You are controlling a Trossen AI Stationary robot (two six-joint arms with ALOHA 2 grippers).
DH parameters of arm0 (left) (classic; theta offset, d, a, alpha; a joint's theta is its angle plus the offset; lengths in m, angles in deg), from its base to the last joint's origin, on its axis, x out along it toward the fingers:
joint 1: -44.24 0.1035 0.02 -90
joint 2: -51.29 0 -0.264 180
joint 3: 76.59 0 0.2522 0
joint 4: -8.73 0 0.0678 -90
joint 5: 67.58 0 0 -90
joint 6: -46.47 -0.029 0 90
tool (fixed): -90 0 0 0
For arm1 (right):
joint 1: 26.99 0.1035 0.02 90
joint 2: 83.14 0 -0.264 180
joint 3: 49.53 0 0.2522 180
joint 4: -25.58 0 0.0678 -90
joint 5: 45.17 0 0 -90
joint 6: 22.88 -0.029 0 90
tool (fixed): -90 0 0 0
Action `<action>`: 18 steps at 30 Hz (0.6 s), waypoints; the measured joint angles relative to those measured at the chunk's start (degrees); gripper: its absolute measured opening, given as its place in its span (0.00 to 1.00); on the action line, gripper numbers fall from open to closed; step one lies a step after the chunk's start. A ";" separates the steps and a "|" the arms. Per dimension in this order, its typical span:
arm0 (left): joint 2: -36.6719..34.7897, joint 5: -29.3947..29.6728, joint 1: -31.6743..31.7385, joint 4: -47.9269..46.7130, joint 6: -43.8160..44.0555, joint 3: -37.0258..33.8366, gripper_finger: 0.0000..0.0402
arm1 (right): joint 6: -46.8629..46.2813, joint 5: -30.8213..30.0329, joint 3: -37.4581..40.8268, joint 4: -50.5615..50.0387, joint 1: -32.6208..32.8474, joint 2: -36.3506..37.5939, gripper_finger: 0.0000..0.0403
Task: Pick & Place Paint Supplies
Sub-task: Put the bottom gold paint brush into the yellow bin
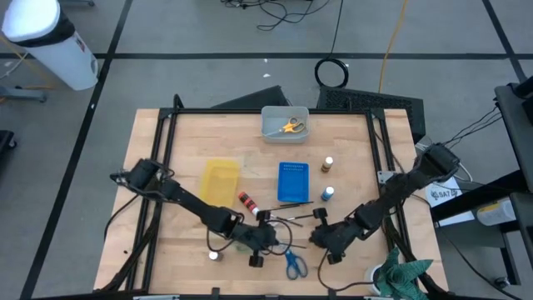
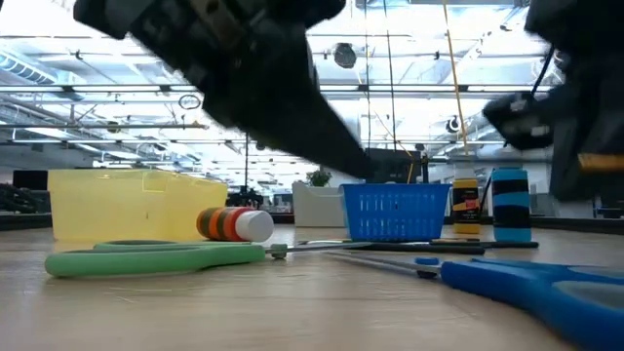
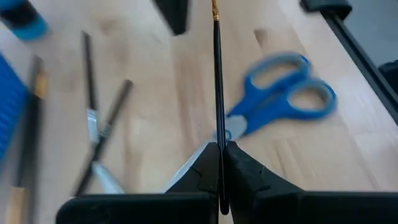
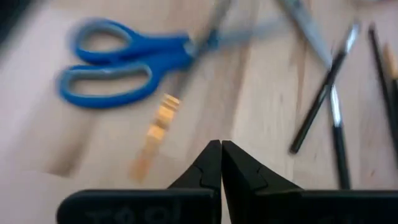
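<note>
My left gripper [image 1: 271, 239] is low over the table's near middle, shut on a thin dark brush [image 3: 217, 93]. My right gripper [image 1: 320, 238] is just to its right, shut and empty [image 4: 221, 149]. Blue scissors [image 1: 293, 265] lie flat on the table between and in front of both grippers. Green scissors [image 2: 156, 256] lie flat near the left gripper. More dark brushes [image 1: 293, 205] lie below the blue tray. A white-topped red bottle [image 1: 247, 201] lies on its side. White-topped [image 1: 328, 193] blue and brown bottles stand at the right. Yellow scissors [image 1: 291, 127] lie in the grey bin. My left gripper pinches the brush's dark handle [image 3: 218, 140] between its two fingers. The brush runs along the fingers and sticks out straight ahead of the tips, its gold-banded end [image 3: 214, 11] farthest out. Whether that end touches the table does not show.
The grey bin [image 1: 271, 132] stands at the table's far middle. A flat yellow tray [image 1: 220, 182] and a blue tray [image 1: 292, 181] lie mid-table. A white-topped bottle [image 1: 214, 255] stands near the front left. A green cloth [image 1: 406, 275] lies at the near right corner.
</note>
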 joint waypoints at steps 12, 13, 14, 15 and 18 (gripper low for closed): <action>-15.71 19.18 -1.36 -14.11 6.85 0.13 0.02 | 7.65 -9.22 -0.10 -0.22 -0.22 12.11 0.00; -17.34 22.77 -2.05 -16.50 8.60 0.09 0.02 | 7.46 -9.59 -0.10 -0.04 -0.07 12.74 0.00; -18.91 25.80 -2.79 -18.61 10.67 -0.16 0.02 | 7.22 -10.08 -0.10 -0.03 0.10 13.22 0.00; -20.10 29.11 -3.79 -20.44 13.20 -0.48 0.02 | 7.06 -10.03 -0.10 -0.01 0.16 13.57 0.00; -23.31 37.83 -7.69 -27.24 23.29 -2.00 0.02 | 7.05 -10.71 -0.12 0.00 0.84 13.78 0.00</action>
